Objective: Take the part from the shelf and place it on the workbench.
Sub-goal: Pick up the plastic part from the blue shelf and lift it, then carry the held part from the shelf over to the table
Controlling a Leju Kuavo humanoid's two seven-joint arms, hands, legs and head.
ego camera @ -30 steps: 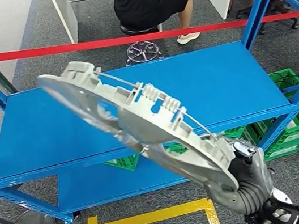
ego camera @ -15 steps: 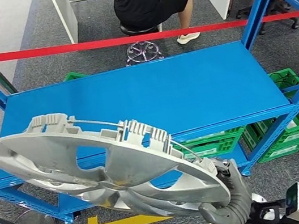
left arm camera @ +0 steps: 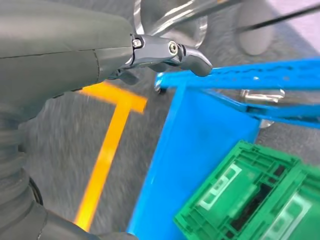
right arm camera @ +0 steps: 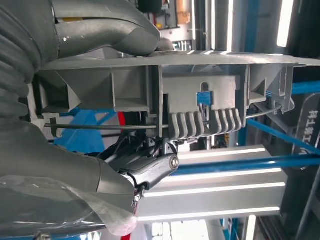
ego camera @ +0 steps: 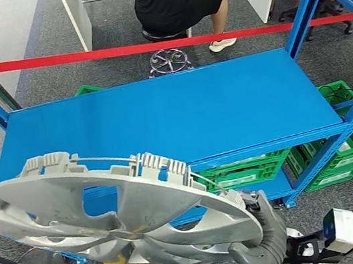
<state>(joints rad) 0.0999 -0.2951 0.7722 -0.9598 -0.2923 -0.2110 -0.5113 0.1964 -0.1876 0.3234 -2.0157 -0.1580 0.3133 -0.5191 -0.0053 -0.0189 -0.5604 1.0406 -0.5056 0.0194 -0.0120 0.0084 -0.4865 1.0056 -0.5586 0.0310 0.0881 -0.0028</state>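
**Right hand carrying the wheel cover in front of the shelf**

In the head view we see the wheel cover [ego camera: 116, 210], a large silver-grey disc with spoke cut-outs and ribbed clips along its rim, lying nearly flat and slightly tilted in the air. It fills the frame from 9 o'clock across to about 5 o'clock, in front of the blue shelf [ego camera: 171, 112]. The right hand [ego camera: 262, 243] holds the rim at the 5 o'clock end, its grey ribbed cover curling under the edge.

In the right wrist view we note the thick thumb pressed flat on one face of the cover [right arm camera: 181, 80], and a darker finger [right arm camera: 154, 170] reaching the other side near the ribbed clip. The fingers are closed on the rim. A thin wire ring runs along the clips.

In the left wrist view the left hand [left arm camera: 94, 55] hangs over grey carpet with a yellow floor line [left arm camera: 103, 150]. One metal finger [left arm camera: 170, 52] sticks out straight; it holds nothing we can see, but we cannot tell how the other fingers lie.

Green crates [ego camera: 340, 145] sit on the shelf's lower level at 3 o'clock. A red barrier tape [ego camera: 150, 45] runs behind the shelf, and a person in black [ego camera: 173, 0] sits on a stool at 12 o'clock.
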